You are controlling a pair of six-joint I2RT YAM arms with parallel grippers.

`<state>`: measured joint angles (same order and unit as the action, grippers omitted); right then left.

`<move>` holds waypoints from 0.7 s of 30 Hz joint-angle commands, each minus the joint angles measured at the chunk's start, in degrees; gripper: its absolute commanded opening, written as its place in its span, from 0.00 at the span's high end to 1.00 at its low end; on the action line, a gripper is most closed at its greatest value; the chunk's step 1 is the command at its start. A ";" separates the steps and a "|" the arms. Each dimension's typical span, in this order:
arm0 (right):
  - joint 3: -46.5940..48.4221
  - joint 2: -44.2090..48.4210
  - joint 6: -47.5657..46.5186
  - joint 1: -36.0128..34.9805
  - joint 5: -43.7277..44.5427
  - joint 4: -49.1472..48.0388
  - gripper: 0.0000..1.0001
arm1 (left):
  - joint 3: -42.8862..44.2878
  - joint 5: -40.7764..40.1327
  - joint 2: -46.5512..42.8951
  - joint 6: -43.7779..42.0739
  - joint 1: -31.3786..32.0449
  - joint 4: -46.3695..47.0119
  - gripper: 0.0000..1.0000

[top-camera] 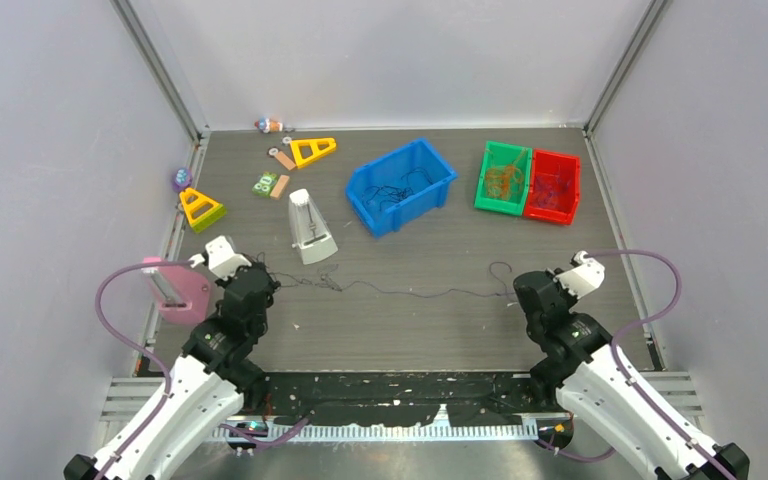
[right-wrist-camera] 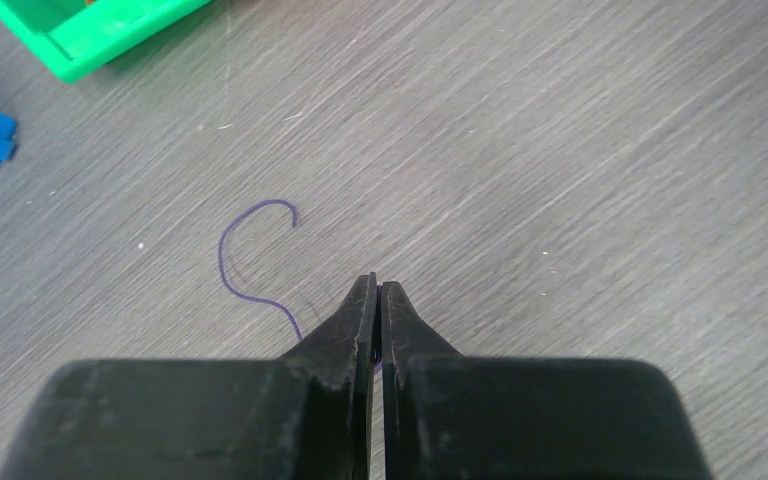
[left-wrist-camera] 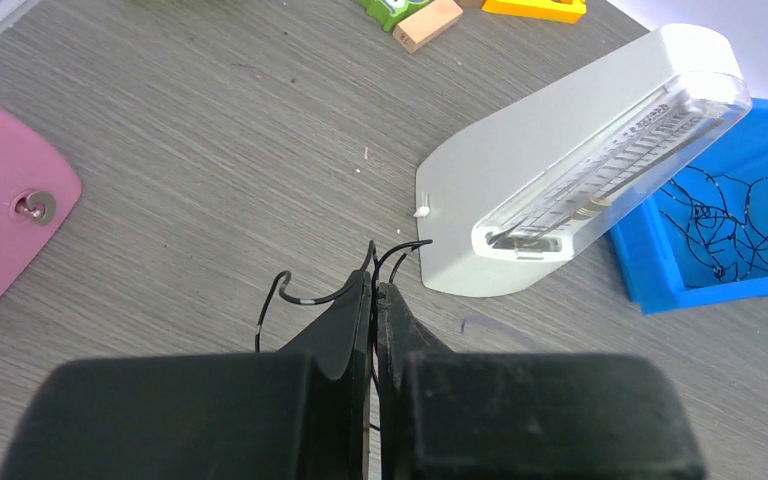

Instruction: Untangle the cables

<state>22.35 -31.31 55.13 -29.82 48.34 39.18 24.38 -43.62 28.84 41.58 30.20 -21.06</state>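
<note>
Grey wood-grain table (top-camera: 410, 335) is crossed by the cables (top-camera: 410, 293), drawn out in a thin line between both arms. Black loops are pinched in the closed left gripper (left-wrist-camera: 374, 285), near a white device (left-wrist-camera: 560, 170). A purple end is clamped by the closed right gripper (right-wrist-camera: 377, 288), with its free tail curled beside it.
</note>
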 commanded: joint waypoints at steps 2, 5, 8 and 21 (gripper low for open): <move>1.15 1.38 -12.58 0.27 -7.39 -10.99 0.95 | -1.54 2.29 -1.03 -4.79 -0.40 6.33 1.00; 0.20 1.09 -20.26 0.31 -14.19 -17.26 0.95 | -1.61 10.66 0.05 -10.53 -0.40 11.26 1.00; 0.34 -1.99 -28.47 0.32 -31.02 -23.10 0.42 | -1.25 22.02 1.98 -15.09 -0.40 15.77 1.00; 20.56 -37.02 -52.57 -22.79 -48.69 -31.82 0.03 | 2.59 32.30 6.12 -18.69 -0.43 16.44 1.00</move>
<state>33.82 -58.72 12.43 -45.28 0.01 11.60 23.59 -13.85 35.18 24.84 29.98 -8.29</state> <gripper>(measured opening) 0.958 0.005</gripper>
